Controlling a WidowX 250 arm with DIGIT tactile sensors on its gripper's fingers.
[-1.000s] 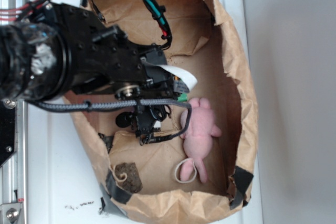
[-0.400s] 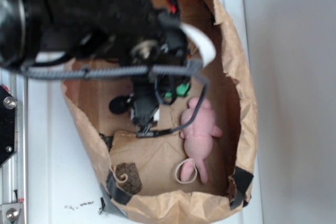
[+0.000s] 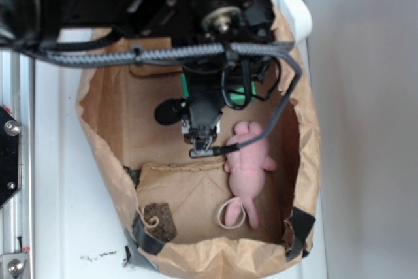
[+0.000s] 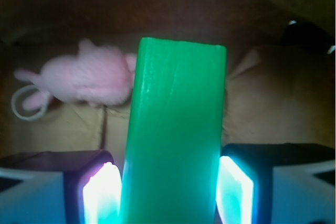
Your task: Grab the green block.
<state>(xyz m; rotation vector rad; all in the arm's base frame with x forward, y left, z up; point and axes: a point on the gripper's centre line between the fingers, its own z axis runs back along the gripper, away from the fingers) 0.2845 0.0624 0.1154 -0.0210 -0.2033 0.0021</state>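
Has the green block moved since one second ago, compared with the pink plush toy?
Yes. The green block, between the pincer pads, has shifted toward the image top, away from the unmoved pink plush toy.

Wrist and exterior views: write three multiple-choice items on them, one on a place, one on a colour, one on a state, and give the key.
1. Where is the block?
A. Between the fingers
B. On the white table outside the bag
C. Under the plush toy

2. What colour is the plush toy?
A. Blue
B. Pink
C. Yellow

3. What is the state of the gripper?
A. Wide open over nothing
B. Holding the toy
C. Closed on the block

Key: 1 A, the wrist view shows the green block standing between both fingers. 2 B, the toy is pink in both views, lying on the floor of the paper bag. 3 C, both fingers sit against the block's sides in the wrist view, while the toy lies apart behind it.
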